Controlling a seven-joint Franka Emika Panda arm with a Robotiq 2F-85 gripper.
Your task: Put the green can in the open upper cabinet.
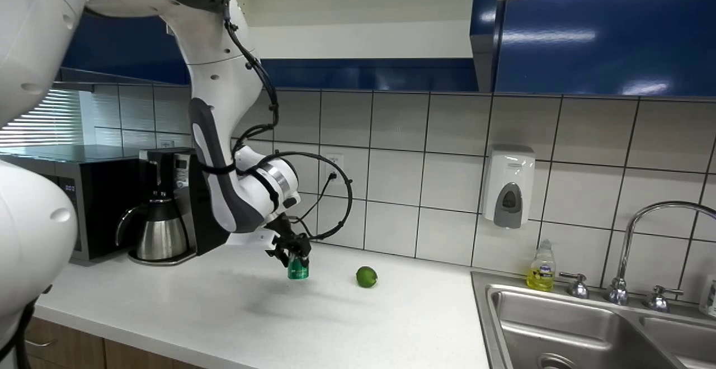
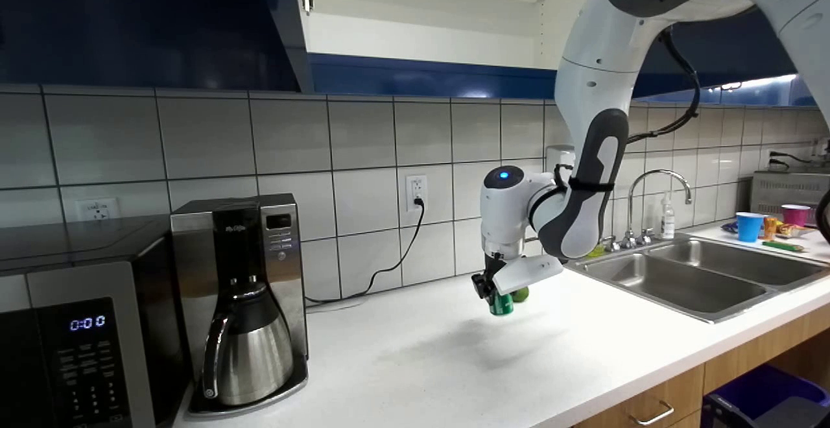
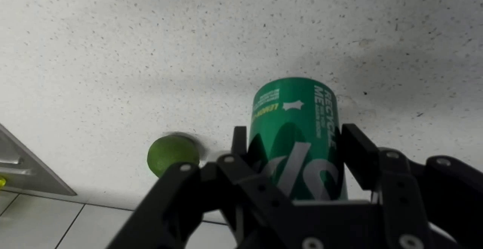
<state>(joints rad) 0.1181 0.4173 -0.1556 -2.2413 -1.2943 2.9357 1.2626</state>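
I'm holding the green cylindrical can (image 1: pixel 298 270) grasped in my black claw (image 3: pixel 293 139) | round green lime (image 1: pixel 366 277) just right, on the white surface (image 1: pixel 414 318) | glossy-blue, white-lined upper cabinet (image 2: pixel 421 32): open, above.

3 glare patches mark the blue cabinet door (image 1: pixel 604 58) above the 2-bowl sink (image 1: pixel 489 324); left of it, window blinds (image 1: pixel 45 120) glow; soft shadows dim the countertop (image 1: pixel 403 324).

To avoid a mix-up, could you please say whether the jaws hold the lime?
No, in the wrist view the jaws hold the green can, while the lime lies apart.
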